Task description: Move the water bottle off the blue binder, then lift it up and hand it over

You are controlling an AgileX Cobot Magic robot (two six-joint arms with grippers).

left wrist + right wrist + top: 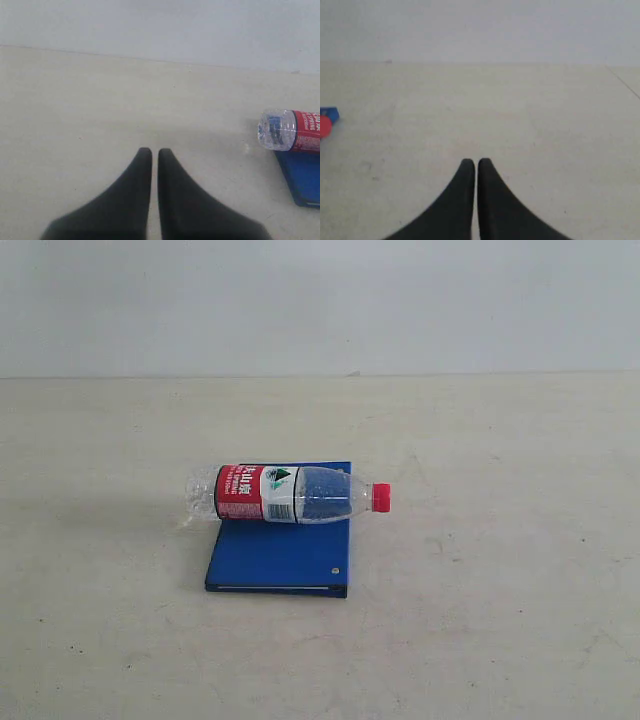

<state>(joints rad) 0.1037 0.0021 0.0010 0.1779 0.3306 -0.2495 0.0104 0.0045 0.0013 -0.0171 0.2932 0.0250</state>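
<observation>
Left hand [151, 150] and right hand [471, 161] both clenched, empty. Water bottle [285, 493] lies across blue binder [280, 555]: probably light, thin-walled, slick; grip labelled midsection.

Left gripper [151, 150], seen from its own wrist camera: two black, tapering fingers [135, 190] drawn together along their length, with only a thin slit between the rounded tips (jaws shut, gripping nothing). Right gripper [472, 161], likewise from its wrist camera: the same pair of dark fingers [495, 200] in the same closed pose, tips level with one another and pointing straight ahead. Both pairs broaden toward the wrist, where their outlines blur at the picture's edge.
</observation>
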